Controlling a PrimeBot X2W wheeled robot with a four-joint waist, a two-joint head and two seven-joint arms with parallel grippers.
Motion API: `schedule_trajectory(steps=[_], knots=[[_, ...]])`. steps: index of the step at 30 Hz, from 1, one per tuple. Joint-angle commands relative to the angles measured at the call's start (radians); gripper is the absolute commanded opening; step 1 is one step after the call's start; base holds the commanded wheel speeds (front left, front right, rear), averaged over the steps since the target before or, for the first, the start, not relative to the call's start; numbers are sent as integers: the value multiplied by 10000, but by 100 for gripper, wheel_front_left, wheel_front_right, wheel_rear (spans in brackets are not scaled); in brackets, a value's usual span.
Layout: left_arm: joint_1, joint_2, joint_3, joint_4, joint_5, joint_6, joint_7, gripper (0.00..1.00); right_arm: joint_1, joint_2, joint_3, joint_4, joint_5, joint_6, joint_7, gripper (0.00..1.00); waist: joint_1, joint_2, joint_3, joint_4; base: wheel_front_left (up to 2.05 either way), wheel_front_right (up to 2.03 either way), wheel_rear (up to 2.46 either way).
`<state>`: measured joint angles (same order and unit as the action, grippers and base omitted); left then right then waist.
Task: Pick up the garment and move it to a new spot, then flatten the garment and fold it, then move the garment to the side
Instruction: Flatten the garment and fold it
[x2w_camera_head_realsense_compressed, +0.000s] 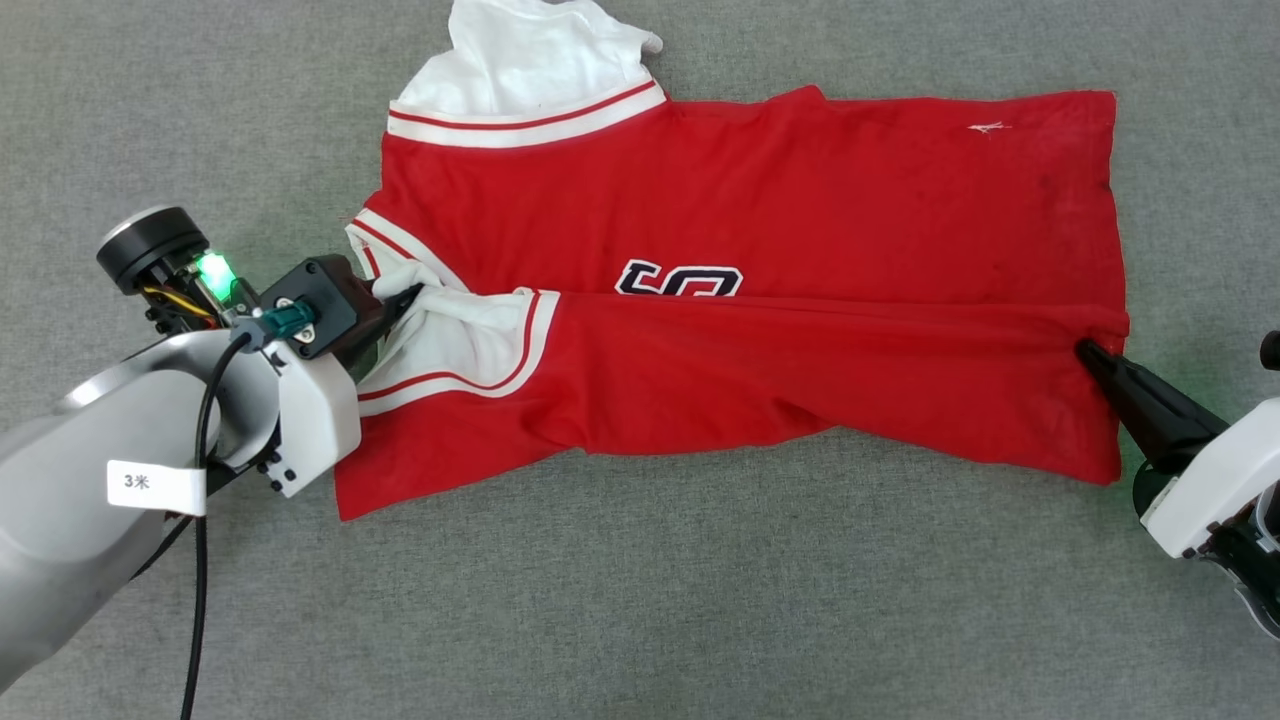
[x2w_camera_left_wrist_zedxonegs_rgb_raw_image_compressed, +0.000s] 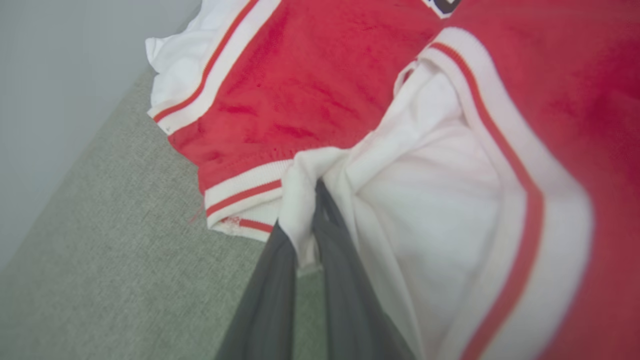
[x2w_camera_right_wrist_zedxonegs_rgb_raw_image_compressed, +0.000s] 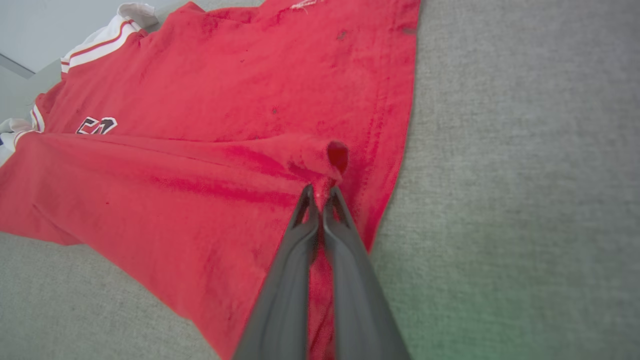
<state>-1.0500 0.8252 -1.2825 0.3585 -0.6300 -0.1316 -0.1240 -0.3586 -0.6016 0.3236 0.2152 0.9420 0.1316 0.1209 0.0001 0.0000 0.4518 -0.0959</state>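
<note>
The red garment lies sideways on the grey cloth surface, with its collar end to the left. Its near half is folded up over the middle, and the fold's edge covers the lower part of the black lettering. My left gripper is shut on the white sleeve, whose cloth is pinched between the dark fingers. At the right hem, my right gripper is shut on a bunched red fold, fingertips together. The other white sleeve lies at the far side of the garment.
Grey felt-like surface runs all around the garment, with open room in front and to both sides. A pale wall borders the surface beyond the collar end in the left wrist view.
</note>
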Motion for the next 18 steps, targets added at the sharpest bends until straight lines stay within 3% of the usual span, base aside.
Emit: schedule_trajectory(steps=[1,7,8,9,11,12,13,18], knots=[[79,-61,16,91,-24,21,-52,100,3,29,-63,22,-53,-20,32,0,-1,0,0,12,0,0,0],[29,-257,11,694,-259,21,-390,100,80,135,-140,7,-132,-18,167,1,-1,0,-81,93,0,0,0],[58,-295,11,778,-253,21,-451,100,86,165,-172,11,-131,-18,165,8,-1,0,-106,106,0,0,0],[81,-310,13,856,-300,21,-538,100,93,184,-213,31,-155,-18,162,25,-1,0,-134,120,0,0,0],[55,-307,16,1015,-368,21,-744,100,114,251,-298,37,-223,-17,147,44,-1,0,-208,159,0,0,0],[20,-307,16,1117,-434,21,-844,100,124,284,-380,44,-233,-17,101,62,-1,0,-253,185,0,0,0],[-16,-307,14,1194,-541,21,-951,100,160,304,-432,48,-283,-17,113,100,-1,0,-298,210,0,0,0],[203,-426,420,1518,-1081,72,-1354,100,483,350,-974,-5,-691,-17,-111,100,-1,0,-665,426,0,0,0]])
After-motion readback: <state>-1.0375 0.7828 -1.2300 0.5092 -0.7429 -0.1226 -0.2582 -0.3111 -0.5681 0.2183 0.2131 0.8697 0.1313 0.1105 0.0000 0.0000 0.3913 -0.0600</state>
